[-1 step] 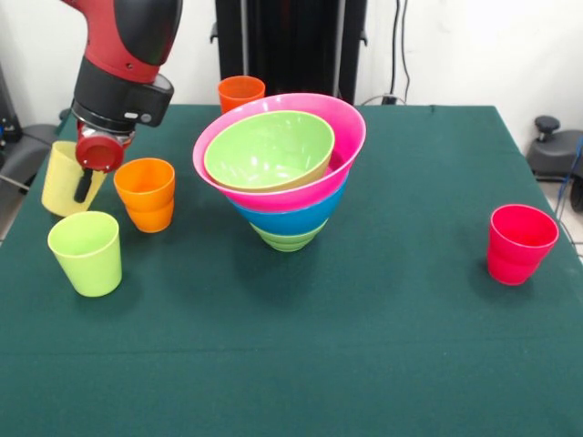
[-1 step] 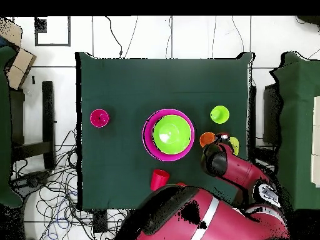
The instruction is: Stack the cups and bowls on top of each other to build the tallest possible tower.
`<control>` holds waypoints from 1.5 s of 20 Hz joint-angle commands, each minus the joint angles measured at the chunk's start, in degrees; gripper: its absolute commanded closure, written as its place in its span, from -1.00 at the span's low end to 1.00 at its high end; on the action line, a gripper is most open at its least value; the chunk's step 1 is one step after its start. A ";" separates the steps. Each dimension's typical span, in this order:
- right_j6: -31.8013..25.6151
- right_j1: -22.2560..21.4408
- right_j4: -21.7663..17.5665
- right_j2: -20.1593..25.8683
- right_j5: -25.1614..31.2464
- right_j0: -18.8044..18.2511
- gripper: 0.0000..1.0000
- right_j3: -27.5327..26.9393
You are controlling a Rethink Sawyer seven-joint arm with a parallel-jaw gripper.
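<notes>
The tower (image 1: pixel 282 173) stands mid-table: a light green bowl (image 1: pixel 289 239) at the bottom, a blue bowl (image 1: pixel 291 219) in it, a large pink bowl (image 1: pixel 342 150) on top, and a small light green bowl (image 1: pixel 269 150) tilted inside the pink one. My gripper (image 1: pixel 86 185) hangs at the table's left, right at the rim of the pale yellow cup (image 1: pixel 60 179). Next to it stand an orange cup (image 1: pixel 146 194) and a lime green cup (image 1: pixel 86 253). An orange-red cup (image 1: pixel 240 93) is behind the bowls. A red cup (image 1: pixel 521 244) stands alone at the right.
In the overhead view the arm (image 2: pixel 231 169) reaches over the table edge near the yellow cup (image 2: pixel 234 146) and orange cup (image 2: pixel 205 140). Cables and chairs surround the green table (image 2: pixel 125 81).
</notes>
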 commanded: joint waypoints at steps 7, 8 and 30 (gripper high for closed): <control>1.30 -2.89 -0.87 6.95 7.02 1.63 1.00 2.03; 1.28 -3.16 -0.69 6.85 7.44 1.87 1.00 2.03; 0.68 -8.95 0.49 7.13 16.40 2.77 1.00 1.98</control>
